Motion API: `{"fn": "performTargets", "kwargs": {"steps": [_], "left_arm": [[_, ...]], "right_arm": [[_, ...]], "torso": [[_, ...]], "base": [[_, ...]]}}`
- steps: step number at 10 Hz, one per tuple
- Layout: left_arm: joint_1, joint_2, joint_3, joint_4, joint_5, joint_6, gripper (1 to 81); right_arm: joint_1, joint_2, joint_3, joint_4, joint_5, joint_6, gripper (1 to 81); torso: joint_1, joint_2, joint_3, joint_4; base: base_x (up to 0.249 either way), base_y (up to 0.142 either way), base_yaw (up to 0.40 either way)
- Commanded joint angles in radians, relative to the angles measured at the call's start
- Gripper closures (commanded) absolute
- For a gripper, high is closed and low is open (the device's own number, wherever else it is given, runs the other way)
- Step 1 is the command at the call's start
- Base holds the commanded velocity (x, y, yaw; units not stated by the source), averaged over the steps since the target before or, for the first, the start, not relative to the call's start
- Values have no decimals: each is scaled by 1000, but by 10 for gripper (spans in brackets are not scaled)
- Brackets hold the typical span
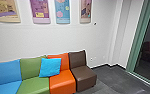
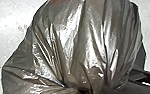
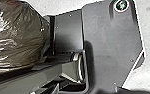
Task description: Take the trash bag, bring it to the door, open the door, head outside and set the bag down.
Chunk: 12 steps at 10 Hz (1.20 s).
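Left gripper (image 2: 84, 91) holding one bag (image 2: 78, 42), four posters (image 1: 63, 11), one cushion (image 1: 50, 67)

The robot's body shows in the right wrist view as a wide dark plate (image 3: 108, 45), smooth and flat, with a round fitting (image 3: 121, 5) set in one rounded corner, pale at its rim and dark green at its middle. A narrower dark panel (image 3: 68, 32) adjoins the plate along a straight seam. A jointed bar (image 3: 36, 80) lies beside them and ends in a pale ring (image 3: 79, 67), next to a rounded recess in the plate. In the left wrist view, part of a dark, straight-edged body piece (image 2: 141, 87) shows; which part it is cannot be told.
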Motion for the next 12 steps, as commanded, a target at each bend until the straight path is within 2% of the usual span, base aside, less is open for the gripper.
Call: {"fn": "performTargets", "kwargs": {"steps": [1,9,10,11,12], "left_arm": [[-54,15,1,5,67,13,811],[-66,40,1,2,65,13,811],[-66,38,-1,4,65,19,811],[-68,34,-1,2,63,38,811],[-66,31,-1,0,63,41,811]], "right_arm": [[52,4,1,-7,-60,-3,10],[36,4,-2,-24,-53,-3,10],[38,4,-6,-23,-45,-1,10],[41,4,-14,-23,-40,-1,10],[36,4,-26,-24,-39,-1,10]], "torso": [[0,0,0,0],[0,0,0,0],[0,0,0,0],[0,0,0,0],[0,0,0,0]], "base": [[0,0,-338],[0,0,-337],[0,0,-309],[0,0,-306],[0,0,-305]]}}
